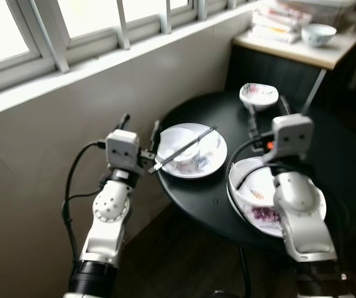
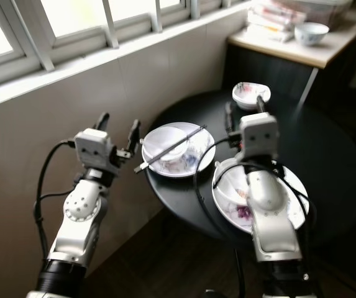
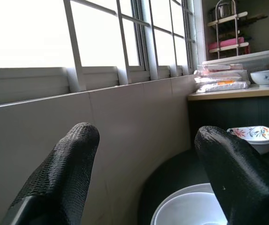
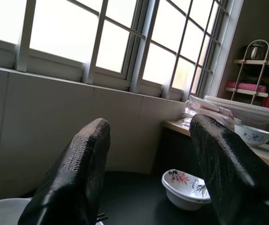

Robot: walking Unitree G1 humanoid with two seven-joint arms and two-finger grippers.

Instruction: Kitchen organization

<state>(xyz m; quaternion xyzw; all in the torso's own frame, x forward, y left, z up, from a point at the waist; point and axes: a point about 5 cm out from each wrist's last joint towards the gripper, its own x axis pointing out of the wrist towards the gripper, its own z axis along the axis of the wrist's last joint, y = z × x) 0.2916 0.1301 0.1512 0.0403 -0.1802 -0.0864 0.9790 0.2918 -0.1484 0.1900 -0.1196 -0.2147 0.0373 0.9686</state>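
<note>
Black round worktop [image 1: 339, 155], centre-right of frame, beside a tiled wall under a window.
White plate [image 1: 212, 164], centre: carries a white bowl [image 1: 181, 144] with dark chopsticks [image 1: 184, 149] laid across it.
Floral plate [image 1: 261, 217], lower right: carries a white bowl [image 1: 255, 183].
Small floral bowl [image 1: 258, 95], upper centre-right.
Left claw [image 1: 140, 127]: fingers spread wide, holding nothing, just left of the white plate.
Right claw [image 1: 268, 112]: fingers spread wide, holding nothing, between the floral plate and small floral bowl.
</note>
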